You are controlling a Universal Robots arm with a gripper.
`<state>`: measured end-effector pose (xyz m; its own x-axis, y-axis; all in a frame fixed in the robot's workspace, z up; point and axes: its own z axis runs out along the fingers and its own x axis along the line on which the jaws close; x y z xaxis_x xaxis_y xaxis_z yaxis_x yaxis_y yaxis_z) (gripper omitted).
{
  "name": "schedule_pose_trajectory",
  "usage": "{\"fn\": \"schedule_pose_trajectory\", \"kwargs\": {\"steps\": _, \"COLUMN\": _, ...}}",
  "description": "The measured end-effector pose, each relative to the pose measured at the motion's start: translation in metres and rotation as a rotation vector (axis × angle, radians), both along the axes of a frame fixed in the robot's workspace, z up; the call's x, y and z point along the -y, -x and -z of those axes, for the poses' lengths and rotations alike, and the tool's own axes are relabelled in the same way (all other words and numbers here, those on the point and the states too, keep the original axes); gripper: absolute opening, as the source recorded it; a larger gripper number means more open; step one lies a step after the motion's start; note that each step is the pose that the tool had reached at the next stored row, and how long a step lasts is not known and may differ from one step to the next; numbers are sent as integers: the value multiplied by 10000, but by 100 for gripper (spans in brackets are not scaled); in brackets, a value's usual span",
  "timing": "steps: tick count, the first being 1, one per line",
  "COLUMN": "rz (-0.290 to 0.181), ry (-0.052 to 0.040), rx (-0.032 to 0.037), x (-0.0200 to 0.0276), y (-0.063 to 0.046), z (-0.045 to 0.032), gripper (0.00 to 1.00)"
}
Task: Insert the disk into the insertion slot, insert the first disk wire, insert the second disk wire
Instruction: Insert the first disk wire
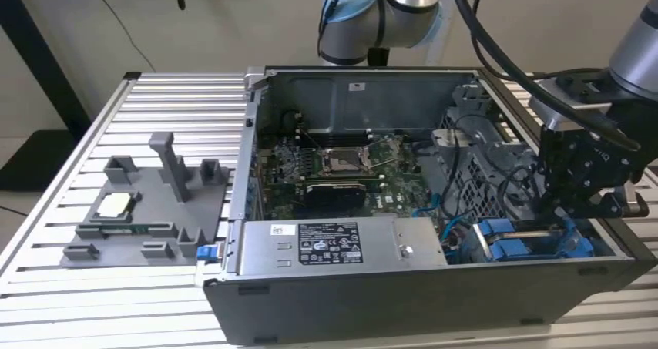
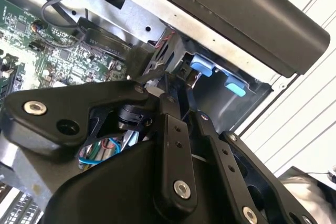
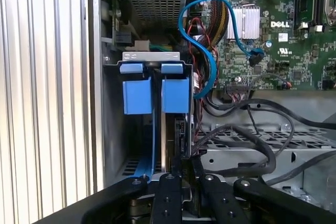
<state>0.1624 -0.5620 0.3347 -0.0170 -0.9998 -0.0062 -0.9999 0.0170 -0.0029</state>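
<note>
Jaws drawn almost together is how the gripper [image 3: 181, 165] looks from where I stand. Its tips are down in the mouth of the drive bay against a thin dark upright edge, and I cannot tell whether they pinch that edge or only press on it. Everything sits on a slatted metal table [image 1: 154, 95], with the open computer case [image 1: 411, 303] on top. Inside the case's near wall is the silver power box [image 1: 391, 245], which I'll steer by. Well apart from that box, outside the case toward the exterior view's left, lies a grey fixture tray [image 1: 154, 210]. Just beside the box, toward the exterior view's right, is the insertion slot [image 3: 151, 56] with its blue tabs [image 3: 175, 95], and the gripper hangs right over it. The disk [image 3: 177, 135], as far as I can judge, is that thin edge, standing on its side within the slot. A blue cable [image 3: 214, 72] loops close by. I'd say the first step is in hand, seating the disk. Finishing it would call for a straight, square push along the slot, clear of the loose cables.
</note>
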Motion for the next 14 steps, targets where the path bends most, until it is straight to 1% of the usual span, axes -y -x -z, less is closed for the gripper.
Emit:
{"fn": "schedule_pose_trajectory", "kwargs": {"steps": 4, "rz": 1, "ry": -4, "rx": 0, "x": 0, "y": -1, "z": 32, "gripper": 19}}
{"fn": "schedule_pose_trajectory", "kwargs": {"steps": 11, "rz": 0, "ry": -21, "rx": 0, "x": 1, "y": -1, "z": 41, "gripper": 20}}
{"fn": "schedule_pose_trajectory", "kwargs": {"steps": 12, "rz": 0, "ry": -16, "rx": -1, "x": 1, "y": -1, "z": 39, "gripper": 27}}
{"fn": "schedule_pose_trajectory", "kwargs": {"steps": 14, "rz": 0, "ry": -8, "rx": -3, "x": 1, "y": -1, "z": 8, "gripper": 27}}
